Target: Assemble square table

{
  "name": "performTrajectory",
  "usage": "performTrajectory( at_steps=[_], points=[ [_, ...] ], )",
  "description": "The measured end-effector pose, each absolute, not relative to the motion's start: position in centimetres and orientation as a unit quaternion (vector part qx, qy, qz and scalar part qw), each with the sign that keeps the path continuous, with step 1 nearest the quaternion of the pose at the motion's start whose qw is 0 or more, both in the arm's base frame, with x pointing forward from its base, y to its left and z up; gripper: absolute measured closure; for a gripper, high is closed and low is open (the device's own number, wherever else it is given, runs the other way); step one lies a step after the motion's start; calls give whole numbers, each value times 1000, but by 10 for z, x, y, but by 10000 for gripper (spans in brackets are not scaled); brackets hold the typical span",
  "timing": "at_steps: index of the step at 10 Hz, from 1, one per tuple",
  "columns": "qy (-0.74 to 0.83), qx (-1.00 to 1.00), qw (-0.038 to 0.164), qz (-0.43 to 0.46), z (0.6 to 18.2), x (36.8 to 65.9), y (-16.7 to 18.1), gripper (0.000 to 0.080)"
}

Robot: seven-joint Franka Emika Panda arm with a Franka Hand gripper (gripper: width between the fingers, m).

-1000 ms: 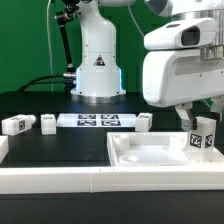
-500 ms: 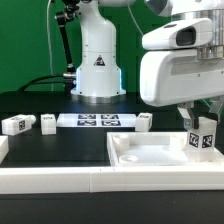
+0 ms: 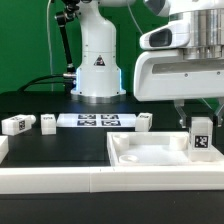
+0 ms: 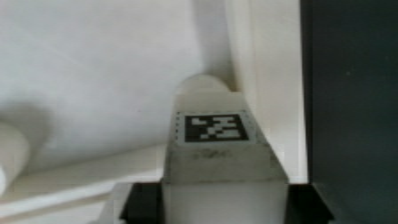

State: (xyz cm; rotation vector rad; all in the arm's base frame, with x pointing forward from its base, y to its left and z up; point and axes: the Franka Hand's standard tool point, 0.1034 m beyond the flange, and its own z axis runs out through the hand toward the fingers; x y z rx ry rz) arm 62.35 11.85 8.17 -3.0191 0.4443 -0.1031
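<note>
The square tabletop (image 3: pixel 150 152) is a large white slab lying flat at the front of the exterior view, recess up. My gripper (image 3: pixel 199 122) is shut on a white tagged leg (image 3: pixel 201 137) and holds it upright over the slab's near corner on the exterior view's right. In the wrist view the leg (image 4: pixel 215 135) fills the middle between my black fingers (image 4: pixel 146 205), pointing at the slab's corner (image 4: pixel 107 90). Three other tagged legs lie on the black table: two at the exterior view's left (image 3: pixel 14 124) (image 3: pixel 48 123), one near the middle (image 3: pixel 144 121).
The marker board (image 3: pixel 96 120) lies flat behind the slab. The robot's white base (image 3: pixel 98 60) stands at the back. A long white rail (image 3: pixel 60 178) runs along the front edge, with a white block (image 3: pixel 4 150) at its left end.
My gripper has turned the leg; the tag now faces the camera squarely and the leg stands more upright.
</note>
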Motion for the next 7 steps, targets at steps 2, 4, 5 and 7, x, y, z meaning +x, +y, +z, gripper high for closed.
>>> performTrajectory(
  at_steps=[2, 4, 5, 7],
  points=[
    [254, -966, 43, -31, 82, 623, 119, 511],
    [360, -931, 45, -26, 82, 623, 119, 511],
    [398, -916, 44, -24, 82, 622, 120, 511],
    [433, -900, 45, -17, 82, 623, 120, 511]
  ],
)
